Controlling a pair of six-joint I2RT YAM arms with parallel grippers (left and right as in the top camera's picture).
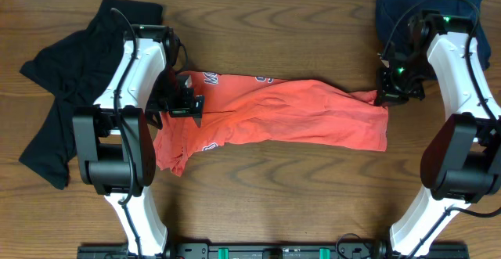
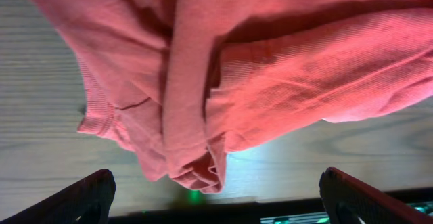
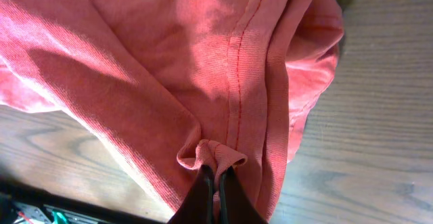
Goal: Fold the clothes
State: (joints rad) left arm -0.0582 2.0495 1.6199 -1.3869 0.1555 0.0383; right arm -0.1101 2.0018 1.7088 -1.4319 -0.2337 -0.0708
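Loosely rumpled, the coral-red T-shirt (image 1: 297, 114) lies stretched sideways across the table (image 1: 274, 196).

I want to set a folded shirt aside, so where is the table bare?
Bare table on the robot's side of the coral T-shirt, and beyond it between the black garment and navy garment. Far corners are crowded.

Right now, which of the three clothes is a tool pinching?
The coral-red T-shirt in the middle; the right tool pinches its edge. The black garment and navy one lie aside.
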